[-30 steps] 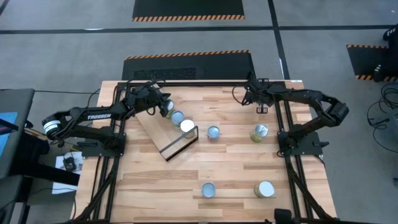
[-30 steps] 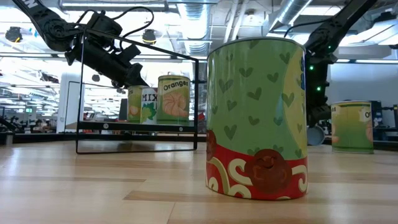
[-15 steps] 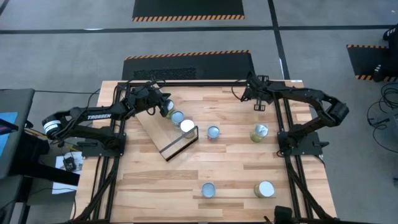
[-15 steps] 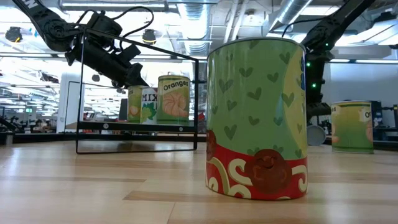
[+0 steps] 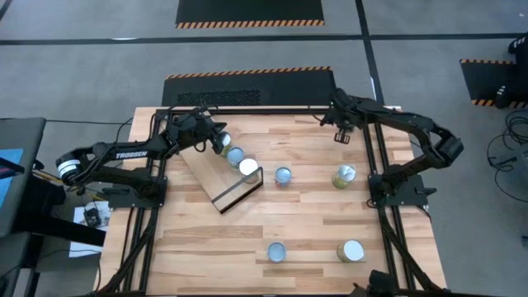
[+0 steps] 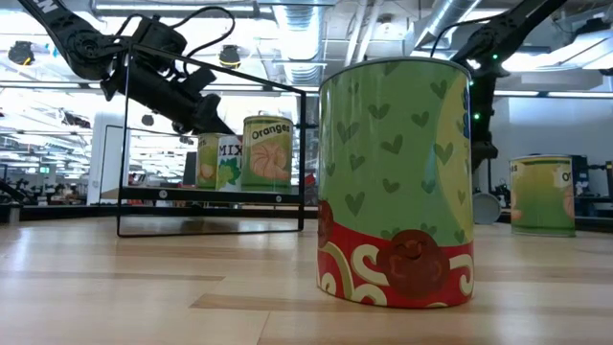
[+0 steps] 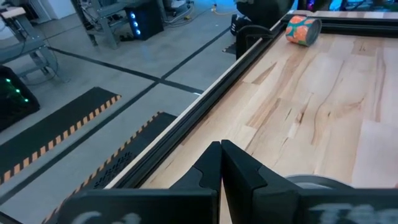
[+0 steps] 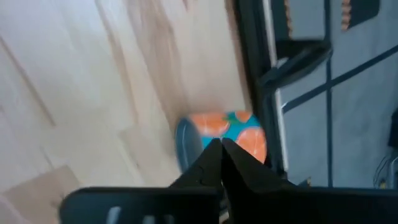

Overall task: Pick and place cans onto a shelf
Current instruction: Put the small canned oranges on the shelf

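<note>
**Three Cans Shelved, Five Wait on Table**

Upper left of the overhead frame, the left gripper [image 5: 216,137], jaws pressed together, hovers beside three silver-topped cans [image 5: 235,155] lined on the pale plywood shelf [image 5: 216,181]. Upper right, the right gripper [image 5: 341,132], fingers pressed together and empty, hangs over an orange-and-teal can [image 8: 231,142] lying by the table's black edge rail. Four cans stand on the slatted wooden table [image 5: 305,235].

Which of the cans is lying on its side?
The orange-and-teal can at the far edge of the table, just ahead of the right hand. Its round end faces sideways; the other cans stand with silver tops up.
</note>
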`<state>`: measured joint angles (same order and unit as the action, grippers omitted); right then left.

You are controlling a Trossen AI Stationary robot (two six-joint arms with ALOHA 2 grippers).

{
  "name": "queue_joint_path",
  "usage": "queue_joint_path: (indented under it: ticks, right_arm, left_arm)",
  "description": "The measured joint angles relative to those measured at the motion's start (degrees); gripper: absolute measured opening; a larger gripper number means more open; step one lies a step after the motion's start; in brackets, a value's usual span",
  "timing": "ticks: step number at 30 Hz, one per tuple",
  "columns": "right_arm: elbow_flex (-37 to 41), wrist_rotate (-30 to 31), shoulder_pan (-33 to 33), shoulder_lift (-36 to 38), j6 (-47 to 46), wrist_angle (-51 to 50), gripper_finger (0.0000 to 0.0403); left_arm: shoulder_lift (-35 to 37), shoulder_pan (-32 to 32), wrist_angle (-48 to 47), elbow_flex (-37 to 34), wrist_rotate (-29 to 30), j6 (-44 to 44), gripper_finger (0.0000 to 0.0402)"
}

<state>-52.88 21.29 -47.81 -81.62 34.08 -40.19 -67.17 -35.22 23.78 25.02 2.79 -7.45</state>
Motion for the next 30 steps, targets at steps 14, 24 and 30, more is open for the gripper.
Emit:
queue_joint_path:
  ticks: [14, 24, 30]
  right_arm:
    - [4.61, 3.50, -0.43, -0.22, -1.34, 0.99, 0.0208]
    - [5.38, 1.25, -2.82, -0.24, -0.19, 5.39, 0.0183]
    - [5.38, 1.30, -2.80, -0.24, -1.19, 4.40, 0.0199]
  left_arm:
    - [4.60, 0.00, 1.85, 0.09, -5.18, 1.21, 0.0000]
    - [9.85, -0.90, -2.90, 0.15, -5.32, 0.35, 0.0000]
    - [9.87, -0.94, -3.50, 0.15, -5.08, -0.45, 0.0000]
